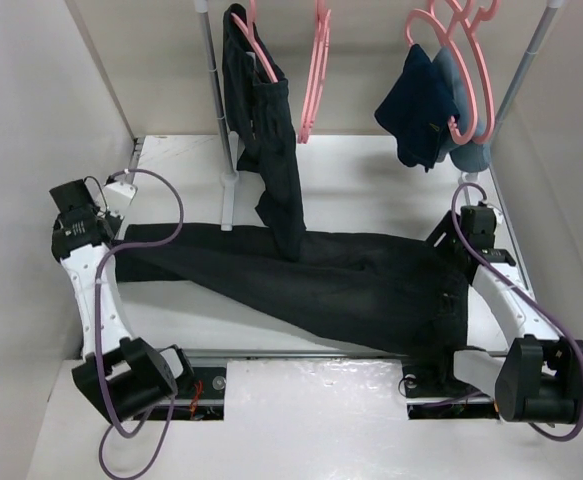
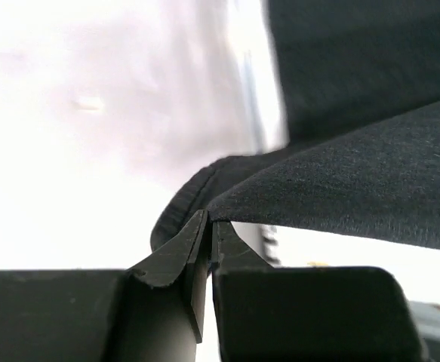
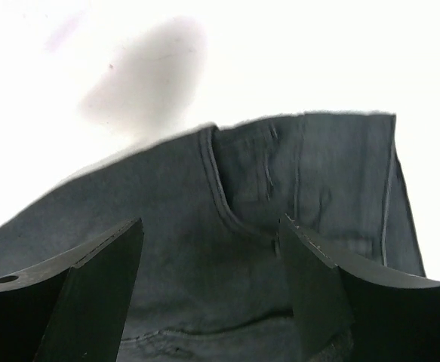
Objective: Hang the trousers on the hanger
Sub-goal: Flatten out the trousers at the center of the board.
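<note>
The black trousers [image 1: 301, 280] lie flat across the table, leg ends at the left and waist at the right. My left gripper [image 1: 117, 232] is at the leg ends. In the left wrist view it [image 2: 209, 220] is shut on the hem of the trousers [image 2: 340, 181]. My right gripper [image 1: 451, 250] hovers over the waist end. In the right wrist view it [image 3: 212, 237] is open and empty, with the trousers' seams [image 3: 235, 196] between the fingers. An empty pink hanger [image 1: 317, 70] hangs on the back rail.
Another dark pair [image 1: 271, 150] hangs from a pink hanger [image 1: 256, 40] down onto the black trousers. A navy garment [image 1: 421, 105] hangs on pink hangers [image 1: 466, 80] at the back right. Grey rack posts [image 1: 216, 90] stand behind. White walls close in both sides.
</note>
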